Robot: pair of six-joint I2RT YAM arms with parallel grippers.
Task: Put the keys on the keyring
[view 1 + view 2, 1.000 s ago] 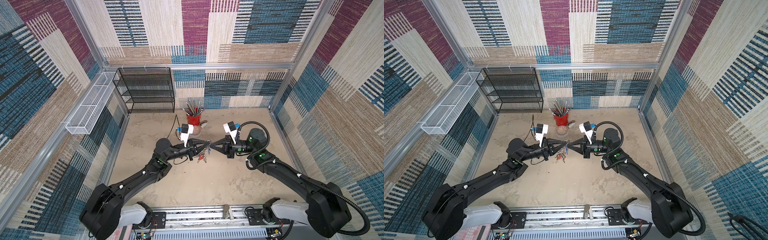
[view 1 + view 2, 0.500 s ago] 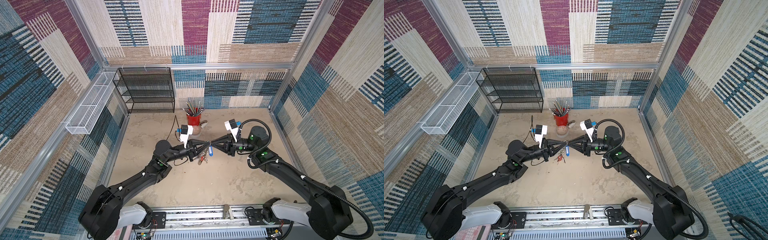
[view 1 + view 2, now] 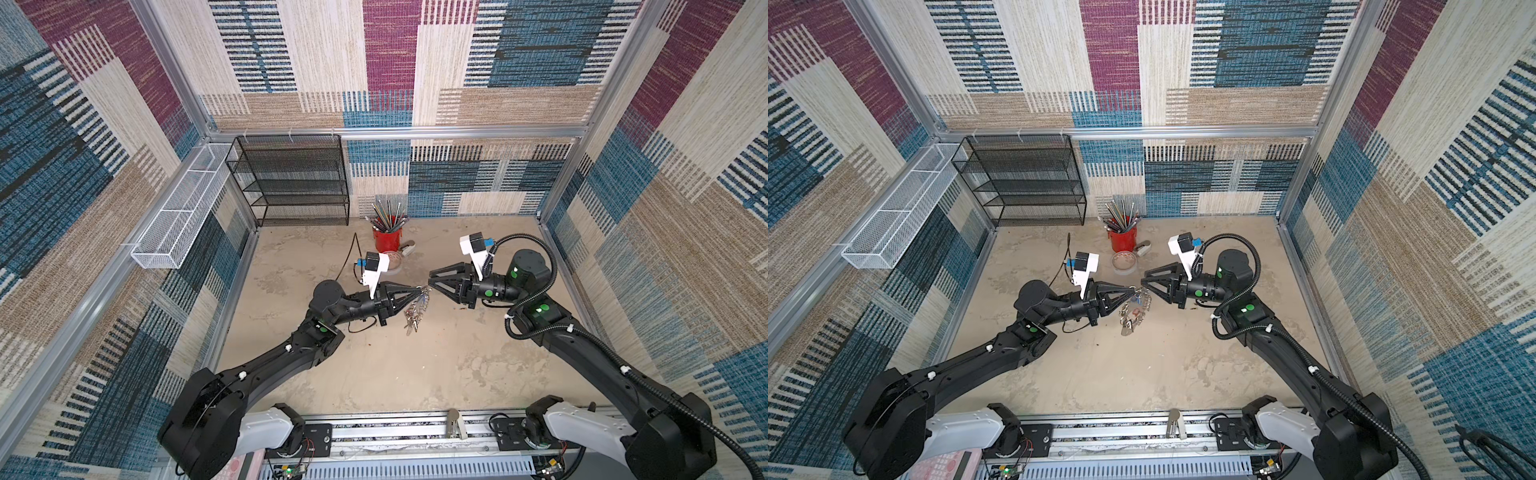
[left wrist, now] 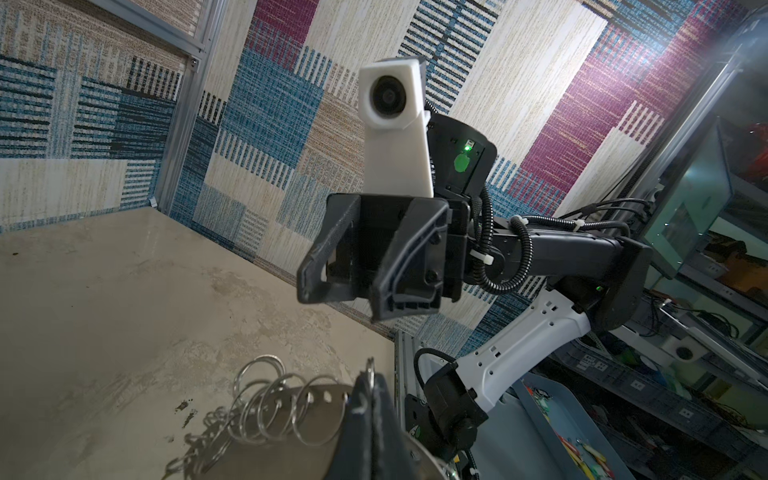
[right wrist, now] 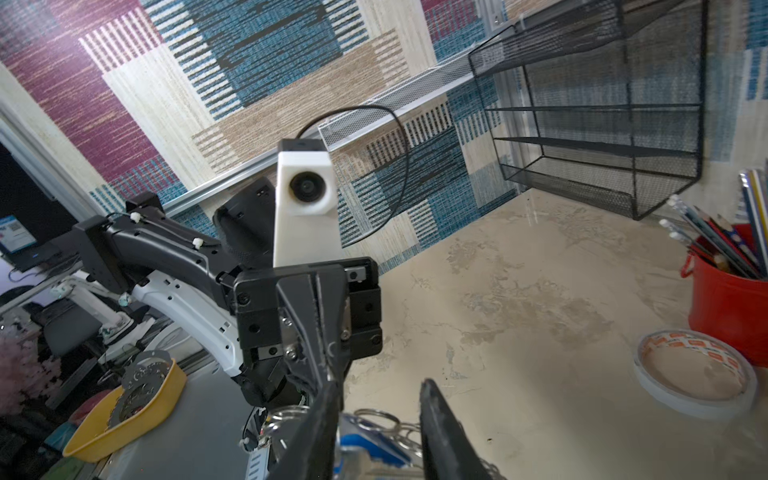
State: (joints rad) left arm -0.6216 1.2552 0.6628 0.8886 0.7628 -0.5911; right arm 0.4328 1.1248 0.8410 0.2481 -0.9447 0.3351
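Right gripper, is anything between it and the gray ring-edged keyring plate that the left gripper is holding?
Nothing visible. The open right gripper faces the flat gray crescent keyring plate with silver split rings, clamped in the shut left gripper, across a bare gap.

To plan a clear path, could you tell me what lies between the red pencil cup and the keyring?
A tape roll lies flat there, close to the cup and clear of the keyring, in a top view.
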